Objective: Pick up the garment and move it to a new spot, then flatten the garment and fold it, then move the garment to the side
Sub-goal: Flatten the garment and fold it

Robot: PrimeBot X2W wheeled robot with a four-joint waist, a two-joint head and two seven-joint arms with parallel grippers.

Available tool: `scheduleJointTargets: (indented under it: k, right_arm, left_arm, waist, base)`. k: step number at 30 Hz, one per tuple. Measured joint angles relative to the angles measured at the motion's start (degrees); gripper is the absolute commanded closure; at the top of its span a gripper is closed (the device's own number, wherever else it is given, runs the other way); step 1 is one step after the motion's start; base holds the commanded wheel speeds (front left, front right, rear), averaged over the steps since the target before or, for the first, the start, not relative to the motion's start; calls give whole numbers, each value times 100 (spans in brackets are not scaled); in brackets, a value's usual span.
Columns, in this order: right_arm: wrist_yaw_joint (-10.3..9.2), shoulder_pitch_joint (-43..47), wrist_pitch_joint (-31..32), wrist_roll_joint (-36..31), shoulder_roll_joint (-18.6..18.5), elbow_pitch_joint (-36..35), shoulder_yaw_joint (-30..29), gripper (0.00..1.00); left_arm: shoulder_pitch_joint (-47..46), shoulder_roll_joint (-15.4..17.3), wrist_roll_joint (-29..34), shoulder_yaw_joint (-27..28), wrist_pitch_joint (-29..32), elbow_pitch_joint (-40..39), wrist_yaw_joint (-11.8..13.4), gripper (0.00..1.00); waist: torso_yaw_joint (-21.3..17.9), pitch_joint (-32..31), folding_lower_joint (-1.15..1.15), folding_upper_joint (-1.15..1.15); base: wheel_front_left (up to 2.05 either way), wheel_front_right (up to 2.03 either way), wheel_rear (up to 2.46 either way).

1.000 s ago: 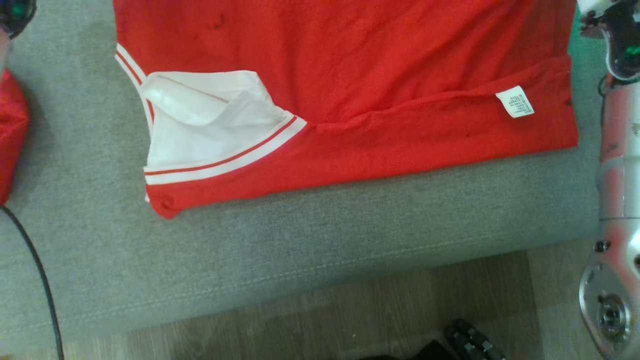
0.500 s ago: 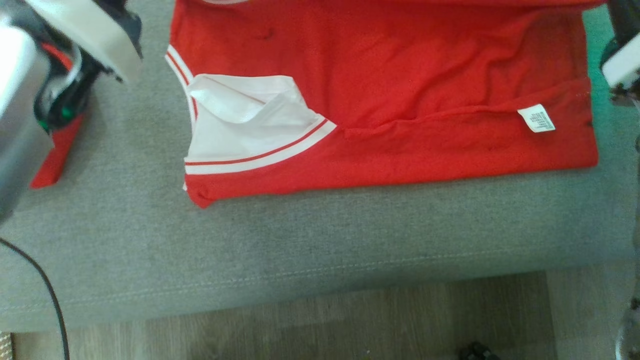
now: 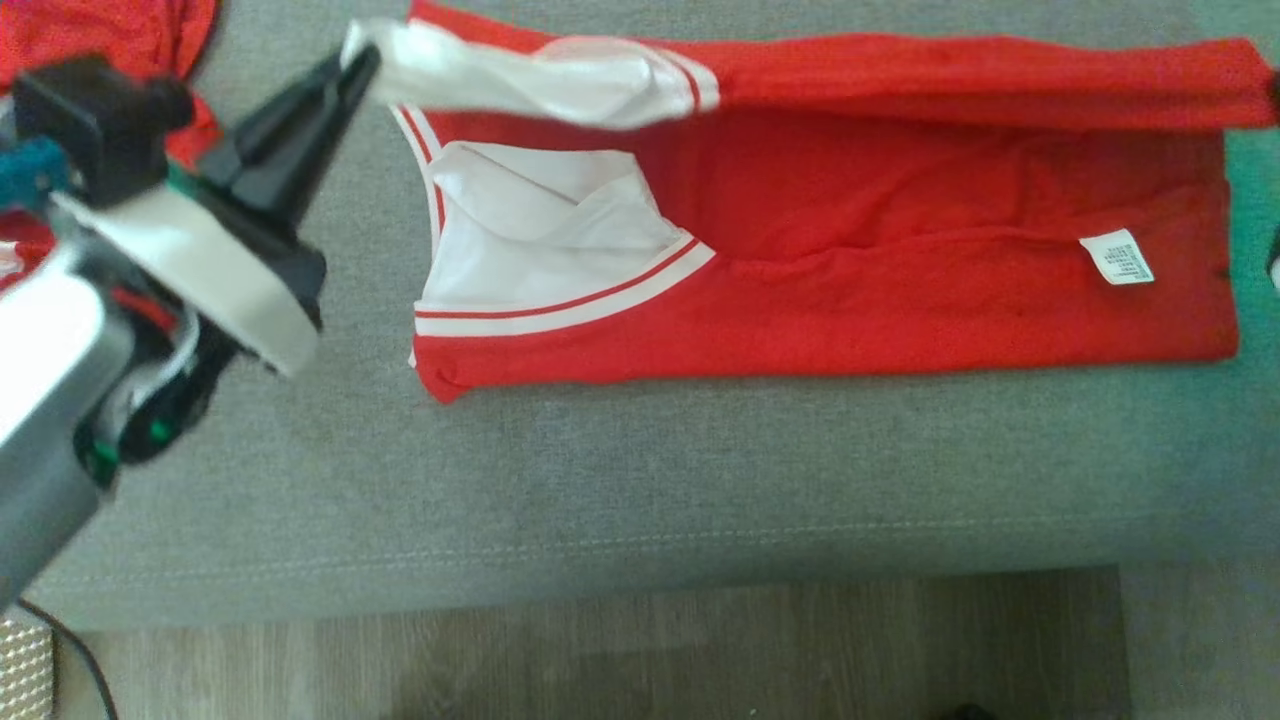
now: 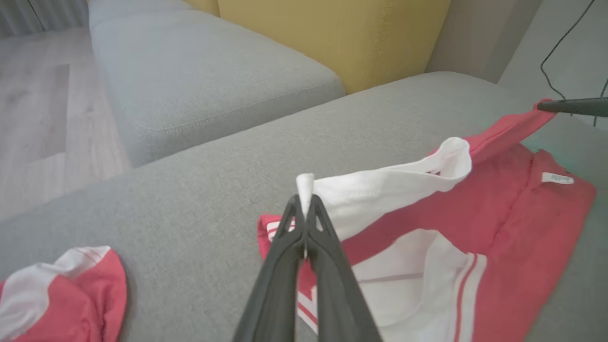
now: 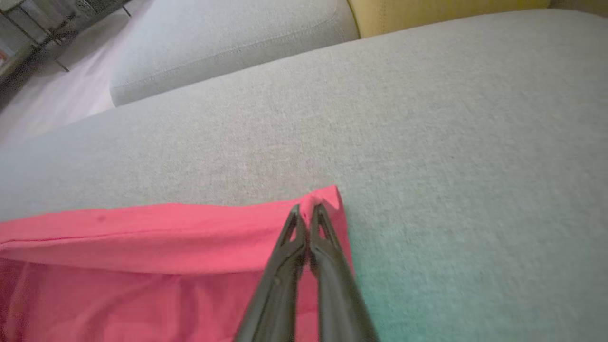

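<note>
A red garment (image 3: 900,300) lies on a grey sofa cushion (image 3: 600,480), its far edge held taut between the left claw (image 3: 358,62), clamped on white fabric at ten o'clock, and the right claw (image 5: 307,210), clamped on the two o'clock corner, likely for folding.

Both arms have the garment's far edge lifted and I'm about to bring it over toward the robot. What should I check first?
1. Left gripper shut on the white end of the garment: ok.
2. Right gripper shut on the red corner: ok.
3. Lifted edge runs straight between them: ok.
4. Lower layer flat: not ok; the white panel is bunched.
5. Grey cushion in front bare for landing: ok.
6. Second red garment lies apart: ok.
</note>
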Motion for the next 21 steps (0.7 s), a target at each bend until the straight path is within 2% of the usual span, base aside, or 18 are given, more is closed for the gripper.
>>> scheduleJointTargets:
  k: [8,14,17,21]
  right_arm:
    - [0,770,310,-52,172,-797,-333,100]
    - [1,1074,459,-91,353,-966,-428,100]
    - [1,1186,505,-170,393,-942,-439,100]
    - [1,1185,500,-270,492,-673,-405,100]
  left_arm:
    - [817,304,-447,-35,21,-659,304,100]
    - [1118,327,-592,-143,-56,-751,403,100]
    - [1224,246,-599,-234,-64,-614,403,100]
    - [1239,-98,-517,-390,-157,-49,385,100]
  waist:
    - [40,48,0,0]
    - [71,88,0,0]
    - [83,124,0,0]
    - [78,182,0,0]
  base:
    - [0,0,0]
    - [0,0,0]
    - [0,0,0]
    - [0,0,0]
